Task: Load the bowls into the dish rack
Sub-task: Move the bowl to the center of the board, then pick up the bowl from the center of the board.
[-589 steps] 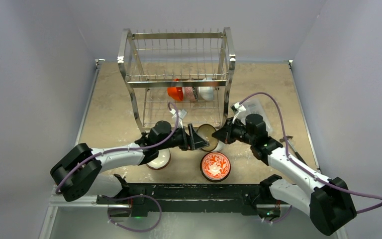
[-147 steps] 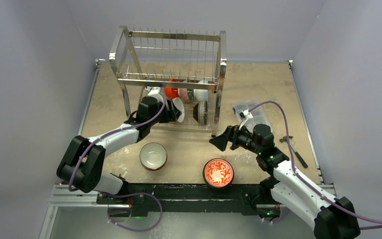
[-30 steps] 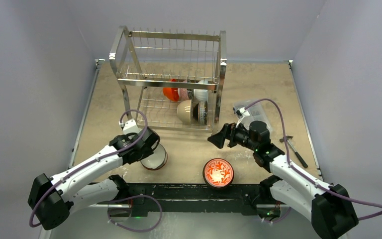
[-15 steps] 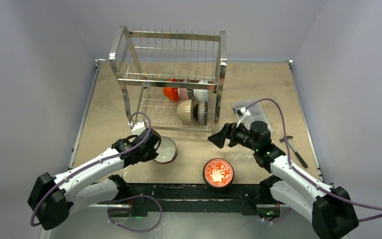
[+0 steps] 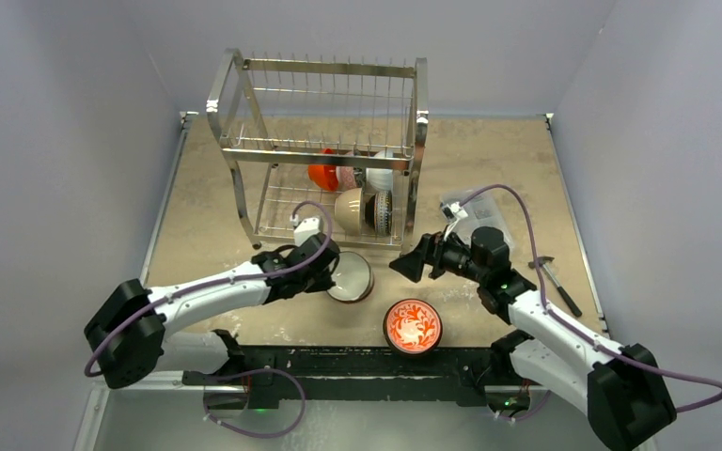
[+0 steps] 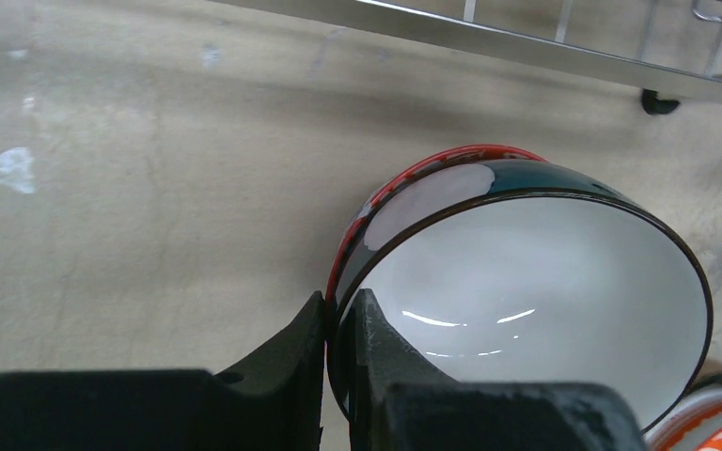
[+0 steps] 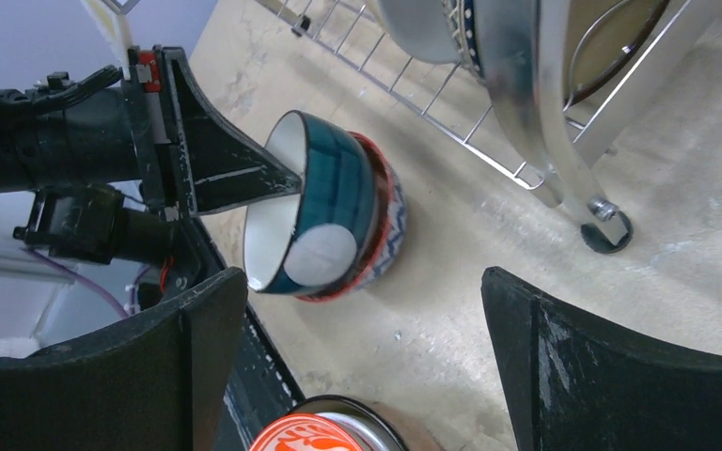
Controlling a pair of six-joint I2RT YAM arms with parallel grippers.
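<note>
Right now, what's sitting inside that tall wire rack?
The dish rack holds five on its lower shelf: orange bowl, patterned bowl, white bowl behind; tan bowl, grey bowl in front. A rail hides the back three's tops.

At least eight bowls (image 5: 411, 326), one dish rack (image 5: 320, 67), one clear plastic box (image 5: 468, 212), one small tool (image 5: 555, 282), two arms (image 5: 207, 287)

Tilted teal bowl (image 7: 331, 202), left pincer (image 7: 285, 178) on rim

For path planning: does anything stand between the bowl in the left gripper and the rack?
Nothing visible stands between the blue bowl and the rack; a tan bowl sits on its lower shelf's right side.
</note>
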